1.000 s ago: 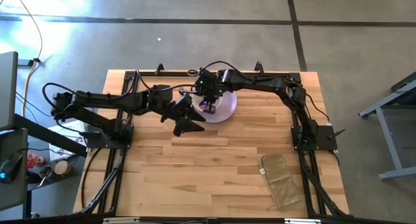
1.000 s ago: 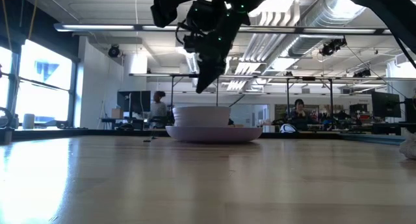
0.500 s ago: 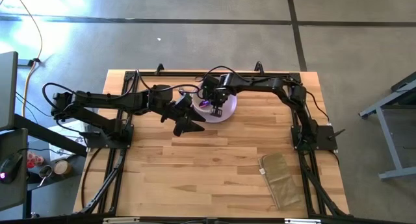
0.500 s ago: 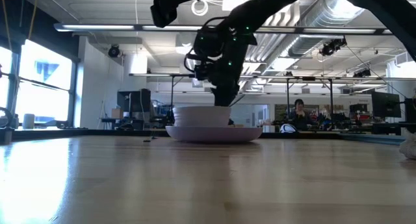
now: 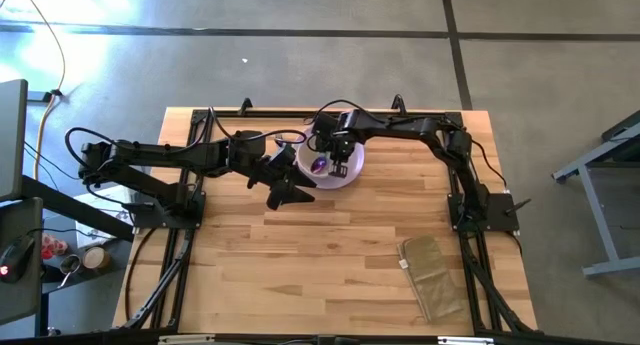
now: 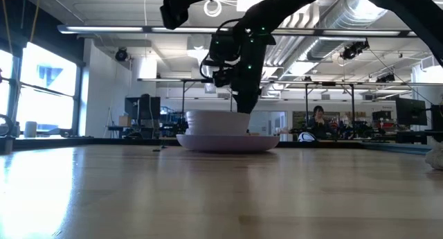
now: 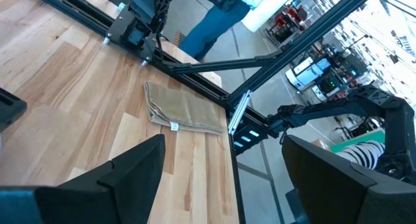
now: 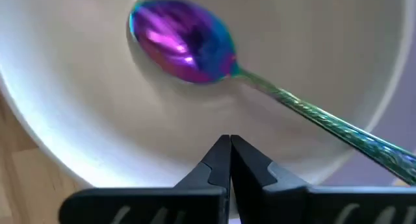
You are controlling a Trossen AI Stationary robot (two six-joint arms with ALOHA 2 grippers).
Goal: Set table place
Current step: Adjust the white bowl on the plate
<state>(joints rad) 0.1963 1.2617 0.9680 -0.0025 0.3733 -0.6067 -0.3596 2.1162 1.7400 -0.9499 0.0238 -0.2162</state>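
Cream bowl (image 8: 78, 120) holds 1 spoon (image 8: 188, 45) on 1 lavender plate (image 5: 352, 171)

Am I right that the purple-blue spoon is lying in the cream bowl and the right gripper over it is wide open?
Not quite. The spoon does lie in the cream bowl, but the right gripper above it is shut: the right wrist view shows its two fingertips pressed together with nothing between them.

Right gripper (image 5: 337, 165) over cream bowl (image 5: 322, 161) that holds purple spoon (image 5: 319, 166)
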